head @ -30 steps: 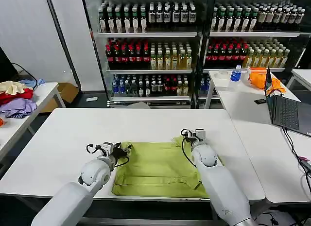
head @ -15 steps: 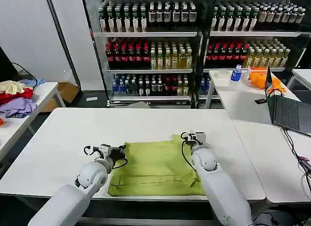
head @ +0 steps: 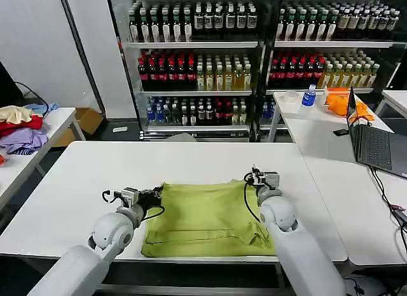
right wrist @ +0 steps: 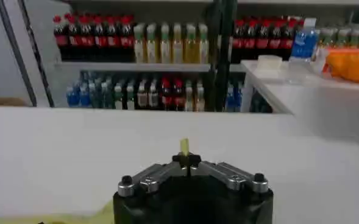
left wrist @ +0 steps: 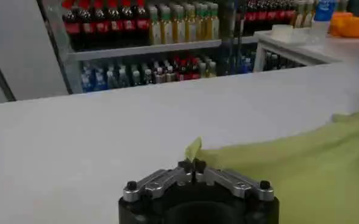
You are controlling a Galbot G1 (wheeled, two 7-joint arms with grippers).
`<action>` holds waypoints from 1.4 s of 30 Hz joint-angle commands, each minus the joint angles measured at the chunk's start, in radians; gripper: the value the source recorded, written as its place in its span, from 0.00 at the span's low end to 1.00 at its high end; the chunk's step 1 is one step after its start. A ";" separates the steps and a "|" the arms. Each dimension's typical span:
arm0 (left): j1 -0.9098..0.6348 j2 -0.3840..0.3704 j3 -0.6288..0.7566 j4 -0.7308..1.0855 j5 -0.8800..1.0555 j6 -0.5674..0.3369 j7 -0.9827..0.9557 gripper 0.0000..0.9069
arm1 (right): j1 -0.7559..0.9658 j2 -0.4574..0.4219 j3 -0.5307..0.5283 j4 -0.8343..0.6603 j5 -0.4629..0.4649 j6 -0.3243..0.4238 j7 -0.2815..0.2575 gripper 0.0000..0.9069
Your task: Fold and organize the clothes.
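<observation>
One bench (head: 76, 181), white, stands in front of me. On it, toward its near edge and between my two arms, lies the shirt (head: 203, 219): lime green, already doubled over, a rough rectangle with its near hem bunched a little.

Change since a second ago: the far edge of the shirt sat crooked and narrower then, right corner pulled in near my right arm. Now that edge runs straighter and wider across the bench. Both arms have drifted outward and slightly away from me, stretching the cloth taut between them. I judge this a spread-and-flatten step before the next fold, not a fold itself, so the task is partway along.

My left end effector (head: 154, 194) is at the shirt's far left corner, clamped on it; in the left wrist view a green tip of cloth pokes up between the closed fingers (left wrist: 185, 172). My right end effector (head: 255, 177) is at the far right corner, likewise pinched on the shirt, with a thin green sliver standing above the closed fingers (right wrist: 194, 160) in the right wrist view.
</observation>
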 commanded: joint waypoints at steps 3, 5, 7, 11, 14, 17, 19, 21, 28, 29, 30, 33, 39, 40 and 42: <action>0.116 0.047 -0.046 -0.155 -0.002 -0.003 0.005 0.02 | -0.254 -0.065 0.051 0.307 -0.010 0.005 -0.002 0.00; 0.151 0.057 -0.052 -0.185 0.006 -0.004 0.008 0.02 | -0.297 -0.066 0.061 0.336 -0.020 0.005 -0.004 0.00; 0.188 0.061 -0.055 -0.209 0.025 -0.003 0.010 0.02 | -0.339 -0.067 0.077 0.361 -0.034 0.006 -0.008 0.00; 0.236 0.057 -0.065 -0.231 0.041 0.001 0.007 0.02 | -0.399 -0.069 0.113 0.389 -0.048 0.008 -0.021 0.00; 0.273 0.057 -0.077 -0.245 0.056 0.002 0.008 0.02 | -0.435 -0.069 0.136 0.412 -0.049 0.007 -0.022 0.00; 0.295 0.059 -0.083 -0.250 0.071 0.004 0.007 0.02 | -0.460 -0.066 0.142 0.413 -0.061 0.007 -0.022 0.00; 0.317 0.055 -0.089 -0.259 0.075 0.006 0.000 0.02 | -0.468 -0.060 0.143 0.403 -0.075 0.008 -0.017 0.00; 0.338 0.049 -0.095 -0.270 0.080 0.006 -0.003 0.02 | -0.473 -0.053 0.146 0.394 -0.087 0.011 -0.018 0.00; 0.437 0.028 -0.128 -0.319 0.130 -0.010 -0.001 0.02 | -0.462 -0.024 0.155 0.336 -0.114 0.016 -0.022 0.00; 0.448 0.026 -0.130 -0.323 0.142 -0.013 0.000 0.02 | -0.460 -0.021 0.153 0.330 -0.116 0.016 -0.022 0.00; 0.455 0.023 -0.131 -0.323 0.154 -0.016 0.000 0.02 | -0.453 -0.014 0.151 0.318 -0.121 0.017 -0.022 0.00; 0.465 0.018 -0.132 -0.317 0.163 -0.018 -0.002 0.02 | -0.442 0.001 0.146 0.287 -0.136 0.019 -0.026 0.00; 0.455 0.013 -0.121 -0.280 0.256 -0.050 0.003 1.00 | -0.464 0.036 0.142 0.272 -0.208 0.028 -0.058 1.00; 0.449 0.011 -0.120 -0.274 0.267 -0.051 0.002 1.00 | -0.474 0.042 0.142 0.277 -0.219 0.031 -0.061 1.00; 0.441 0.008 -0.119 -0.270 0.274 -0.055 0.000 1.00 | -0.484 0.046 0.143 0.287 -0.227 0.031 -0.061 1.00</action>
